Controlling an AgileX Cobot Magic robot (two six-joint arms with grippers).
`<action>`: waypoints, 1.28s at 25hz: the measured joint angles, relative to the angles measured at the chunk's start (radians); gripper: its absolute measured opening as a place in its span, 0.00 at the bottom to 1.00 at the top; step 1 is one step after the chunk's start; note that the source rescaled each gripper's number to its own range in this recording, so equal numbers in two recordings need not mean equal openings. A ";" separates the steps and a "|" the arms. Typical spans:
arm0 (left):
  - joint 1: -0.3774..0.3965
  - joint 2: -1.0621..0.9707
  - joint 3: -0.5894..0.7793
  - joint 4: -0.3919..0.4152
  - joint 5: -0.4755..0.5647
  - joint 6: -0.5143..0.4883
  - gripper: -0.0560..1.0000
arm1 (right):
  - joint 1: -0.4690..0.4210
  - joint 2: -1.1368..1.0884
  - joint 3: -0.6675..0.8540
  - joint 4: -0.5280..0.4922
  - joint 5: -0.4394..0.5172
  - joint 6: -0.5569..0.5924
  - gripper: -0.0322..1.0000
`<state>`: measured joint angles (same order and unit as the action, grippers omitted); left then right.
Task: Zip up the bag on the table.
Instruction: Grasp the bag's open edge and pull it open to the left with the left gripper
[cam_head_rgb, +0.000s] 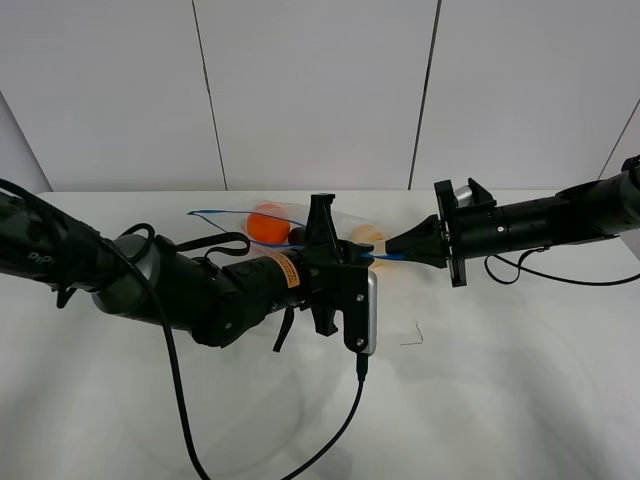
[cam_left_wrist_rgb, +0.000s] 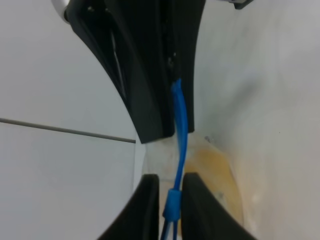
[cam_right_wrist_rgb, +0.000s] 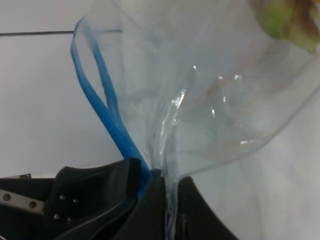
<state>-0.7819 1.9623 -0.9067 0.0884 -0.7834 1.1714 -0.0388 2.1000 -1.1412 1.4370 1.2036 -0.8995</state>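
clear plastic bag (cam_head_rgb: 290, 215) at far middle of white table (cam_head_rgb: 500, 380), orange (cam_head_rgb: 267, 225) inside | left claw (cam_left_wrist_rgb: 171, 200) pinched onto blue zip strip (cam_left_wrist_rgb: 180, 125) | right claw (cam_right_wrist_rgb: 170, 186) clamped on bag corner

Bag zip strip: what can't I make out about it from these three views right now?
- Exterior high: the left arm covers the middle of the bag and its own fingertips.
- Left wrist: the zip strip runs out of frame; whether the left gripper presses it is unclear.
- Right wrist: the right gripper hides the pinched corner; the fruit is blurred.
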 joint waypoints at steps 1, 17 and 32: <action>0.000 0.000 0.000 0.000 0.000 0.000 0.15 | 0.000 0.000 0.000 0.000 0.000 0.000 0.03; 0.039 0.000 0.000 0.020 0.024 0.055 0.05 | 0.003 0.000 0.000 0.017 -0.009 0.000 0.03; 0.149 -0.104 0.100 0.022 0.045 0.064 0.05 | 0.003 0.000 0.000 0.019 -0.001 0.000 0.03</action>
<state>-0.6325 1.8587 -0.8064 0.1106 -0.7379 1.2354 -0.0355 2.1000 -1.1412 1.4556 1.2027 -0.8995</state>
